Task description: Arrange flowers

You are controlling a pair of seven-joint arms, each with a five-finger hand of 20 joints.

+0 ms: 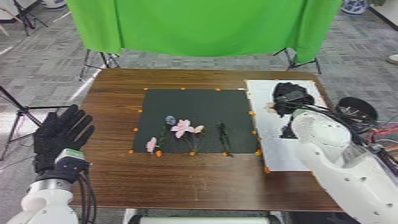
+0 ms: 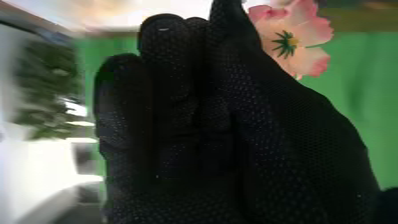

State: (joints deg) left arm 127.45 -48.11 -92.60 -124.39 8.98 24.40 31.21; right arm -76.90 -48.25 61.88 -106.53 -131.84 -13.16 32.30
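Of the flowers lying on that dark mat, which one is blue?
The blue bloom sits just above and left of the big pink flower in the head view. Other blooms on the mat are pinkish.

1. Pink flower point(image 2: 306, 32) by the right hand point(image 1: 290, 96): cut off at the wrist view's edge; stem hidden from me behind black glove.
2. White sheet point(image 1: 282, 162): partly covered by right hand and arm.
3. Stems point(image 1: 191, 142) on dark mat point(image 1: 178, 105): too fine to separate.
4. Foliage point(image 2: 44, 85): blurred, kind unclear.
5. Green cloth point(image 1: 204, 27): upper part cut off.
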